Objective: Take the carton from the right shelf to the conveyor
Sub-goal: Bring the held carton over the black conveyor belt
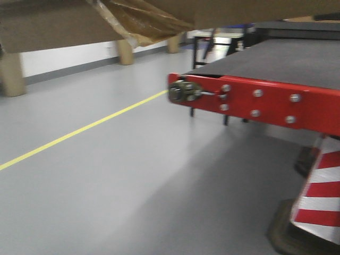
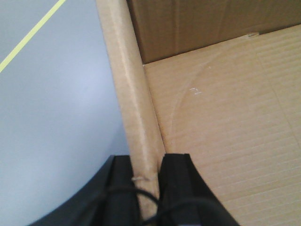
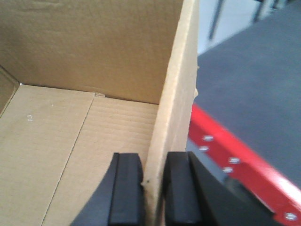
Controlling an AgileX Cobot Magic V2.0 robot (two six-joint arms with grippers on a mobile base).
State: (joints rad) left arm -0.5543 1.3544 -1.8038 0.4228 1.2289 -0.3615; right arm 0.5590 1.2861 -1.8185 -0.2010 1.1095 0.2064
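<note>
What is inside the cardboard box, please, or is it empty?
The box looks empty: both wrist views show only bare cardboard floor.

A smooth light grey floor (image 1: 133,186) fills most of the front view. A thin yellow line (image 1: 79,130) crosses it diagonally from the left edge toward the centre. At upper left, a white wall (image 1: 64,58) with a grey baseboard (image 1: 69,71) runs behind tan posts (image 1: 11,74). A red-and-white striped panel (image 1: 321,191) occupies the lower right corner.
</note>
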